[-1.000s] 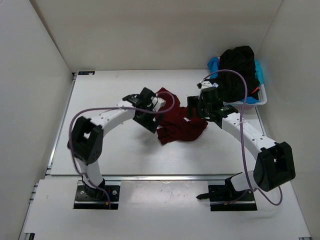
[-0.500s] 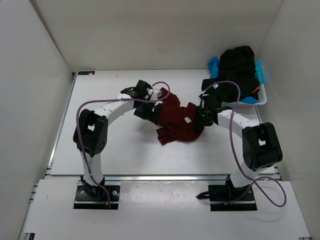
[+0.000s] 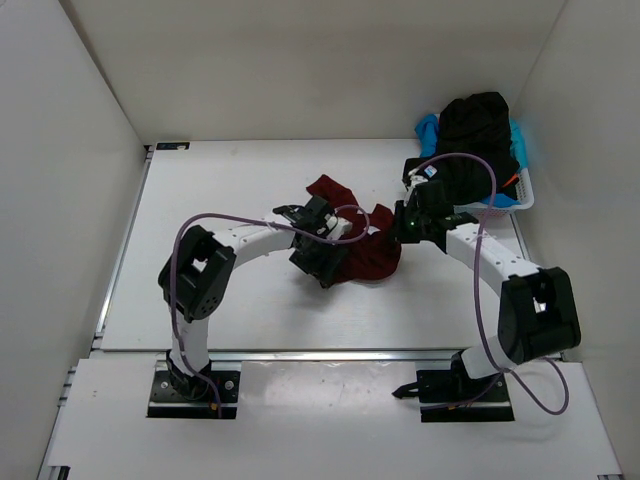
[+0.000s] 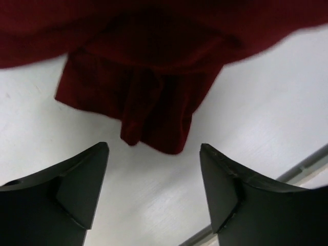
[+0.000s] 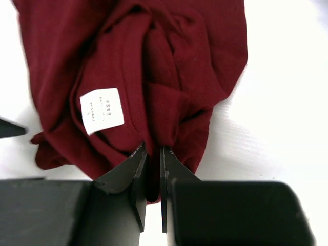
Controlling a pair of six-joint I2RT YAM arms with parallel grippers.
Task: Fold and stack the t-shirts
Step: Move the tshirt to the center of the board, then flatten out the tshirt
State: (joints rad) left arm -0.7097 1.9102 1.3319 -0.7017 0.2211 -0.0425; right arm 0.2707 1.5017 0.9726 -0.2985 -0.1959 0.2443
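My right pincer (image 5: 152, 161) is clamped on the dark red t-shirt (image 5: 174, 61) beside its label (image 5: 102, 110), likely to spread it; left pincer (image 4: 154, 149) gapes empty over 1 hem (image 4: 148, 136).

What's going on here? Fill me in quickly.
Two robot arms are working on a crumpled dark red t-shirt in the middle of the table. The right gripper has pinched a fold of it near the white label, while the left gripper hovers open over another edge of the shirt, holding nothing. The shirt is not yet folded. A black t-shirt and a light blue t-shirt sit heaped in the white basket at the far right.
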